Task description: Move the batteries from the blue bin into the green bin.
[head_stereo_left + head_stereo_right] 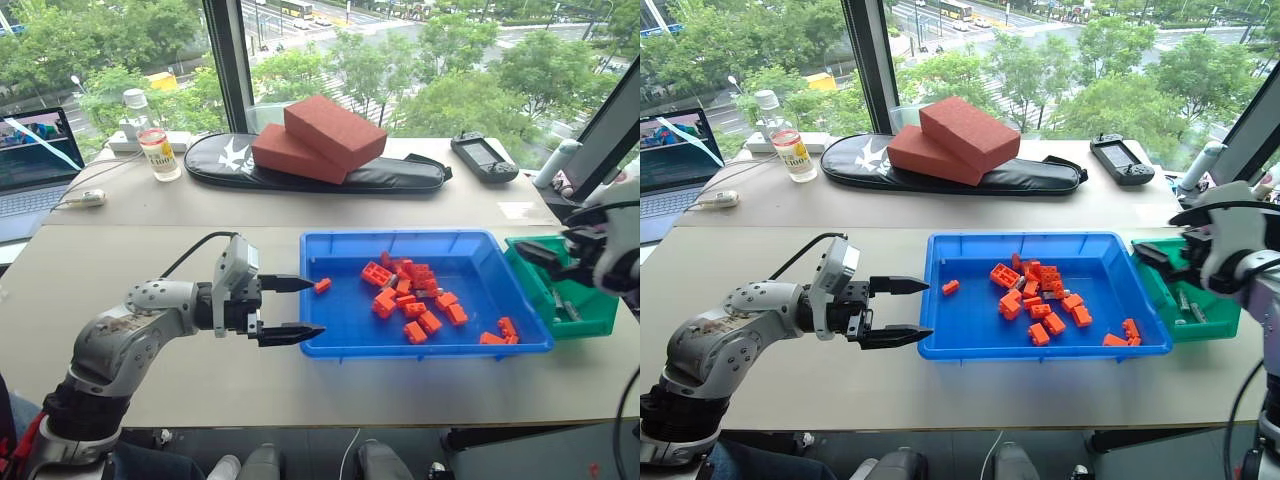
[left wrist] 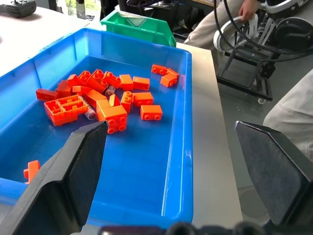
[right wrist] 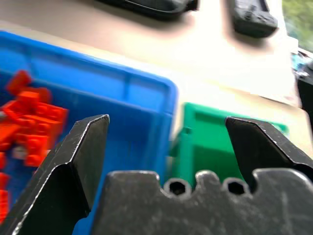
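Seemingly over the green bin (image 1: 585, 310), right gripper (image 3: 166, 134) jaws apart

1 blue bin (image 1: 330, 345) lies just ahead of the left gripper (image 1: 290, 308), whose 2 fingers stand apart at its near corner. 1 green bin (image 1: 600, 322) sits beneath the right gripper (image 3: 166, 147), which also has 2 spread fingers. About 20 orange bricks (image 1: 415, 300) lie in the blue bin, 1 of them nearest the left gripper; the heap hides the exact number. 2 batteries (image 1: 1188, 308) show in the green bin.
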